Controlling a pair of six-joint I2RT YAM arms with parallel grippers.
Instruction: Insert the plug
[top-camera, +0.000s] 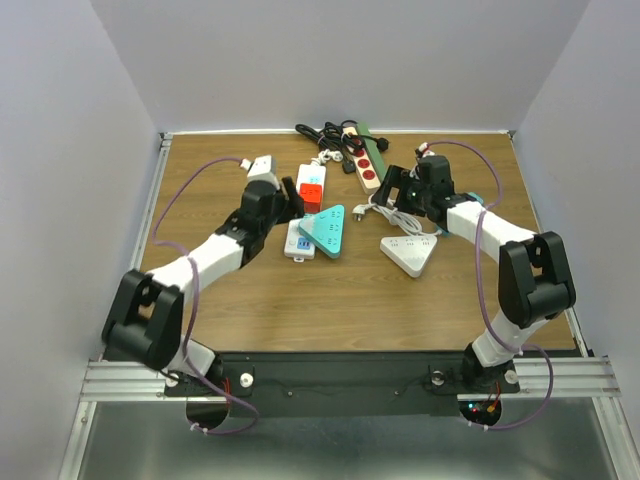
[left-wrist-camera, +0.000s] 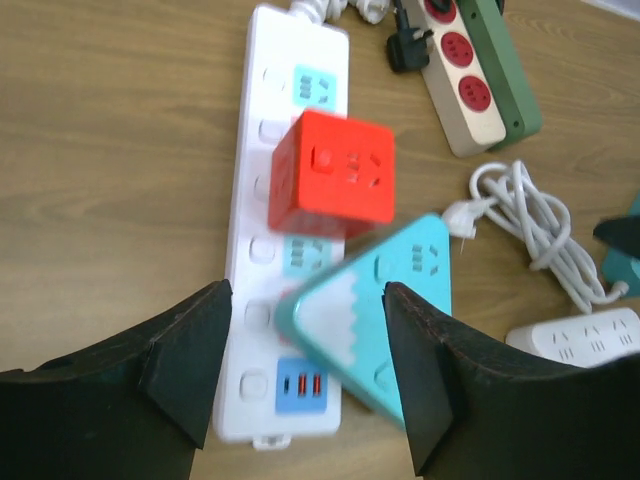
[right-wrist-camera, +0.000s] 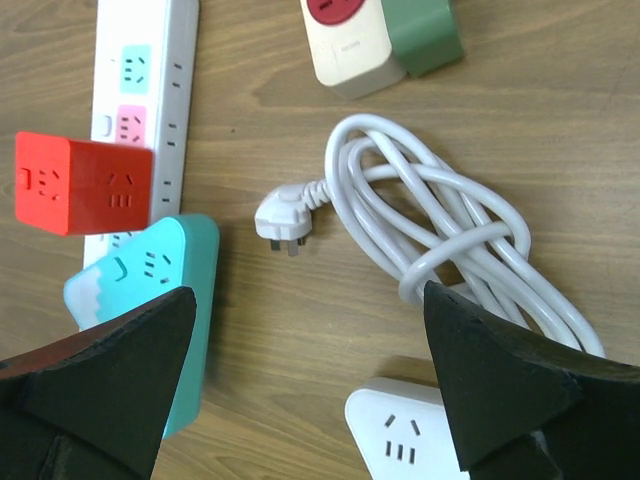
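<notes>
We note tabletop (top-camera: 330, 300): wood-grain, matt, smooth, fine streaks. Red cube socket (left-wrist-camera: 335, 175): plastic, satin, even colour. White power strip (left-wrist-camera: 262, 120): smooth plastic, slight sheen. Teal triangular socket (left-wrist-camera: 400, 290): smooth plastic; we see soft gloss along edge. Plug (right-wrist-camera: 280, 215) and coiled cable (right-wrist-camera: 450, 230): white, rubbery-looking plastic; we read it as semi-gloss. Green-and-beige strip (right-wrist-camera: 350, 55): matt plastic. Frame rail (top-camera: 120, 378): ribbed bare metal, dull shine.
</notes>
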